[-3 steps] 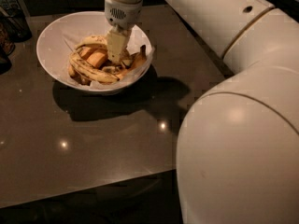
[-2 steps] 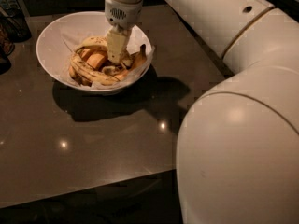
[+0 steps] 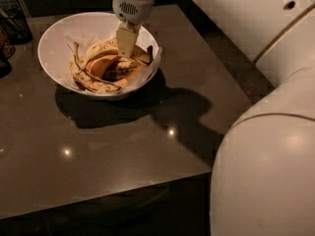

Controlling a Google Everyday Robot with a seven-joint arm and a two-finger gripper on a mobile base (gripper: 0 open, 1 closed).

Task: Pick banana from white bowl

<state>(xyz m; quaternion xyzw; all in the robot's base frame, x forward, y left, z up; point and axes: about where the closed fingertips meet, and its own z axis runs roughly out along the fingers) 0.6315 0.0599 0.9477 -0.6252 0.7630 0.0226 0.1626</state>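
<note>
The white bowl [image 3: 55,39] sits on the dark tabletop [image 3: 123,151] near its far-left corner, well away from the near edge. A white paper lining [image 3: 154,65] pokes over the rim on the side facing the right edge.

Several bananas are heaped in the bowl. The banana [image 3: 100,49] — pale yellow, curved, speckled with brown — lies on top of the heap toward the far side. Just below it is a smoother orange-yellow banana [image 3: 106,64]. A thin blackened banana [image 3: 78,59] curves along the heap's left side, and another freckled banana [image 3: 93,84] lies along the bowl's near wall.

The gripper [image 3: 126,52] hangs straight down from its pale wrist into the bowl, with its tip at the right end of the banana, touching it or just above it. I cannot tell whether the closed gripper is clamped on the fruit or empty.

The robot's white arm [image 3: 266,171] fills the view off the tabletop's right edge — its shadow [image 3: 162,109] spreads from under the bowl toward that edge.
</note>
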